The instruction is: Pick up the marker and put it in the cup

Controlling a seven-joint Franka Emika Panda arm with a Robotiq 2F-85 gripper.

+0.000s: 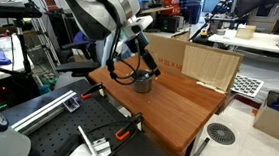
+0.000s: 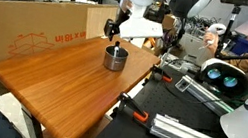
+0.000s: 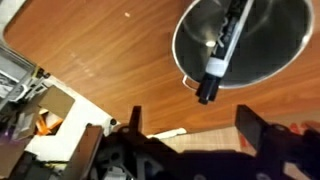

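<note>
The grey metal cup stands on the wooden table and shows in both exterior views. The black marker with its pale band lies inside the cup, leaning on the rim, with one end sticking out over the edge. My gripper is open and empty, its two dark fingers spread wide. It hangs just above the cup in both exterior views, apart from the marker.
The wooden table has a cardboard panel along its far side. Clamps sit at the table edge. Lab equipment and metal rails lie beside the table.
</note>
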